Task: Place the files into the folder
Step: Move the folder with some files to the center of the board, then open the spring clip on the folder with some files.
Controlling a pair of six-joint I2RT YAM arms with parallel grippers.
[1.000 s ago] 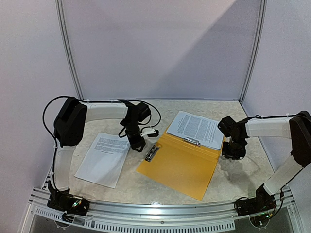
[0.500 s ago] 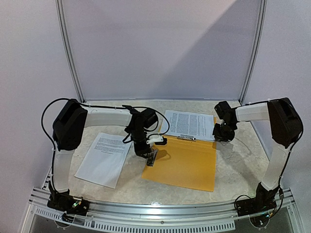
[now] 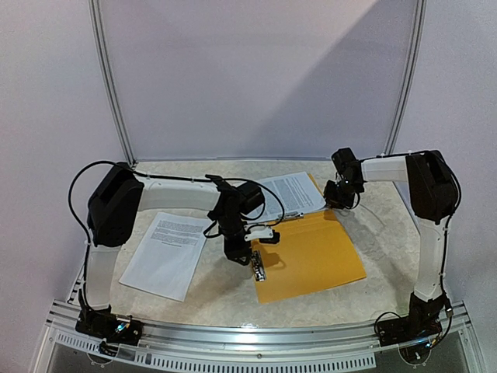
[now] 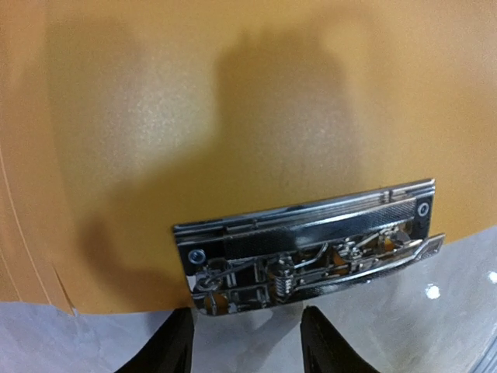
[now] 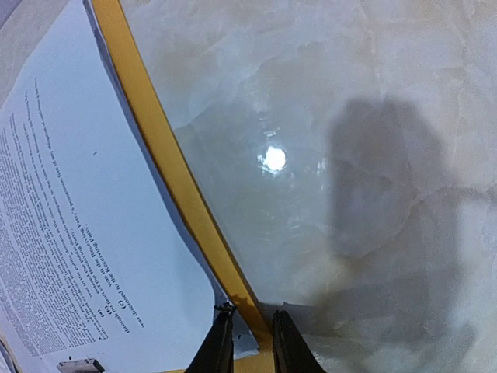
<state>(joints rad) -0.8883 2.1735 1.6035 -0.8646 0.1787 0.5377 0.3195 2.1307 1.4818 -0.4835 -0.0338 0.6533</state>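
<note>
1 folder [image 3: 311,260], 2 files [image 3: 165,252]; right gripper [image 5: 247,336] pinching folder edge, left gripper [image 4: 247,342] half-spread.

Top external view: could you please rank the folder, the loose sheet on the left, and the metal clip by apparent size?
1. Folder
2. Loose sheet, about half the size; folder partly covered, so unsure
3. Metal clip, clearly smallest

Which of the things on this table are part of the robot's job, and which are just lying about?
Part of the job:
- orange folder, lying open
- metal clip at the folder's edge, just beyond the left gripper's fingers
- printed sheet lying on the folder, near the right gripper
- second printed sheet, on the table left of the folder

Just lying about:
- nothing that I can see
</note>
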